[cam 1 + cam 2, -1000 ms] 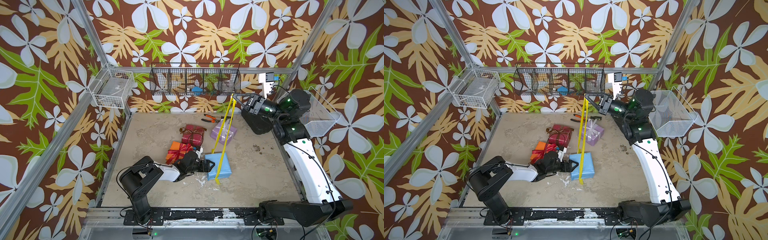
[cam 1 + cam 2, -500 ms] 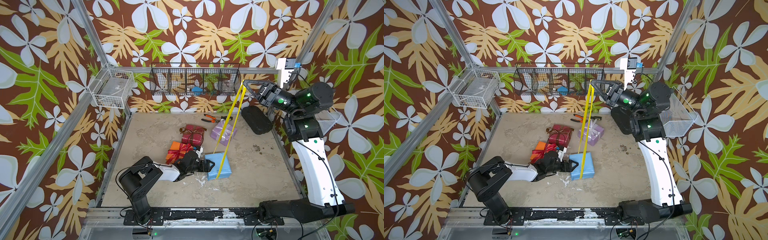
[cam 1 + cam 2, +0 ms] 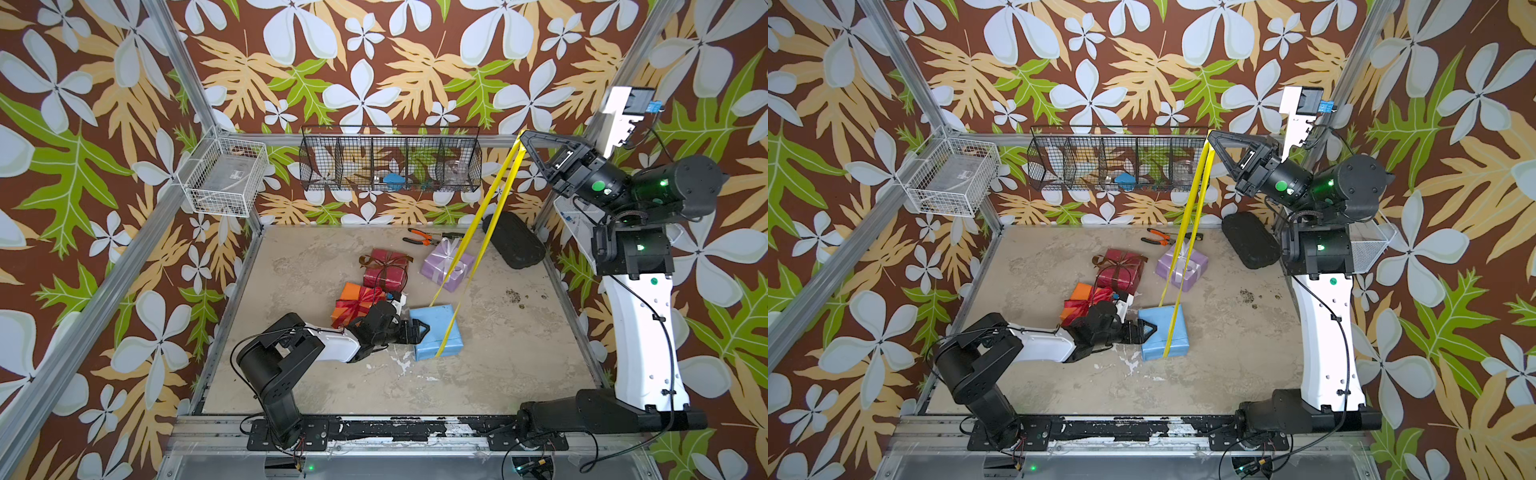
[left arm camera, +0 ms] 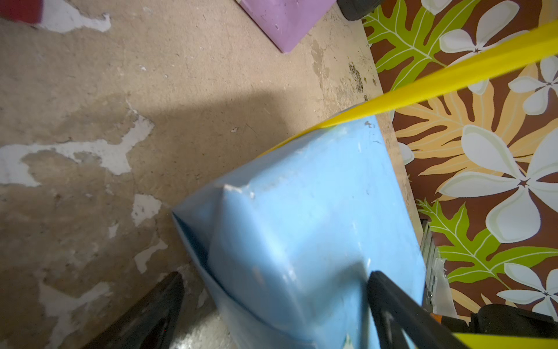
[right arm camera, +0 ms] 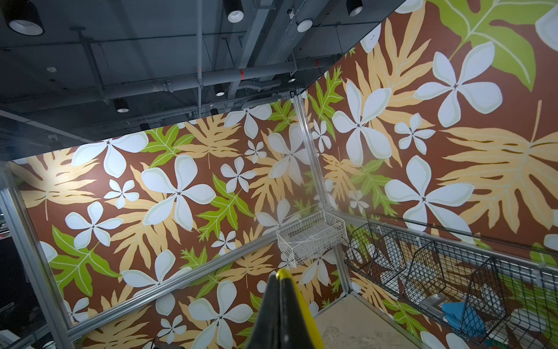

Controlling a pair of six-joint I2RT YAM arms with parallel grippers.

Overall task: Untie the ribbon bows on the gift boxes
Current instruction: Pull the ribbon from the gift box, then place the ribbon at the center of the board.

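The light blue gift box (image 3: 430, 347) (image 3: 1158, 336) (image 4: 302, 217) lies at the front middle of the table. My left gripper (image 3: 420, 330) (image 4: 276, 275) is open, its fingers astride the box's near corner. My right gripper (image 3: 523, 139) (image 3: 1210, 139) (image 5: 279, 272) is high up by the back wall, shut on the yellow ribbon (image 3: 486, 232) (image 3: 1192, 232) (image 4: 453, 75). Two taut strands run down from it: one crosses the box's top, the other meets its far edge. The dark red box (image 3: 384, 272) keeps a brown bow, the orange box (image 3: 353, 295) a red bow, the lilac box (image 3: 446, 268) a white bow.
Orange-handled pliers (image 3: 422, 237) and a black oblong case (image 3: 513, 243) lie at the back right. A black wire basket (image 3: 390, 164) and a white wire basket (image 3: 224, 178) hang on the walls. A clear bin (image 3: 1370, 245) sits behind the right arm.
My right gripper has risen and swung to the right with the yellow ribbon, drawing its strands longer and tauter. The left arm and the boxes have stayed put.
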